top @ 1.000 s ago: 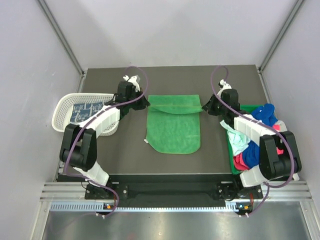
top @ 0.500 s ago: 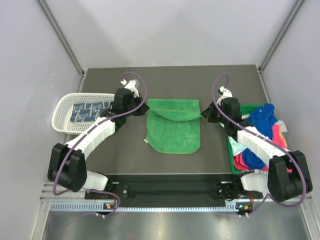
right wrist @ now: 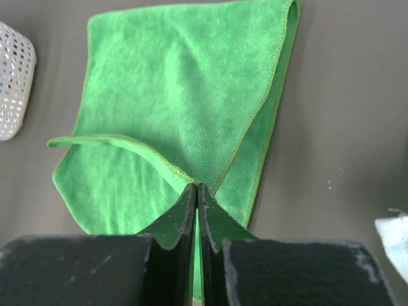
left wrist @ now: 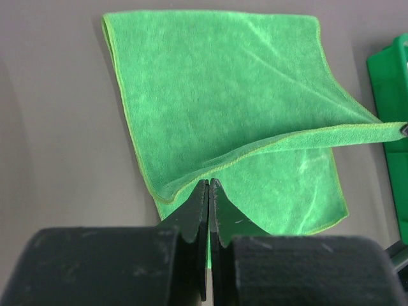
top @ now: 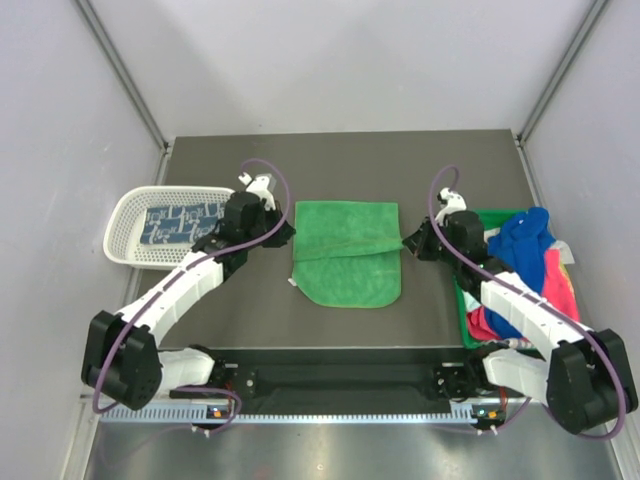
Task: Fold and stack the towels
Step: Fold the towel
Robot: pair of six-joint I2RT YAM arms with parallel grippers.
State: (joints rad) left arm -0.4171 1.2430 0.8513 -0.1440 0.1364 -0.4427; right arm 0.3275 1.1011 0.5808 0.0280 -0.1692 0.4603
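Observation:
A green towel (top: 346, 275) lies in the middle of the dark table, its far edge lifted and drawn over the rest. My left gripper (top: 291, 232) is shut but empty, off that edge's left corner; in the left wrist view the gripper (left wrist: 208, 182) is above the green towel (left wrist: 223, 83). My right gripper (top: 406, 240) is shut on the right corner, where the gripper (right wrist: 195, 186) pinches the towel (right wrist: 185, 83). A blue-and-white patterned towel (top: 180, 222) lies in the white basket. Royal blue (top: 525, 232) and pink (top: 555, 285) towels are piled at the right.
The white mesh basket (top: 125, 215) stands at the table's left edge. A green plastic bin (top: 495, 215) holding the towel pile sits at the right edge, under my right arm. Grey walls enclose the table on three sides.
Both grippers have moved toward the near edge, the right one drawing the green towel's far edge with it over the lower half. The lifted edge now hangs lower.

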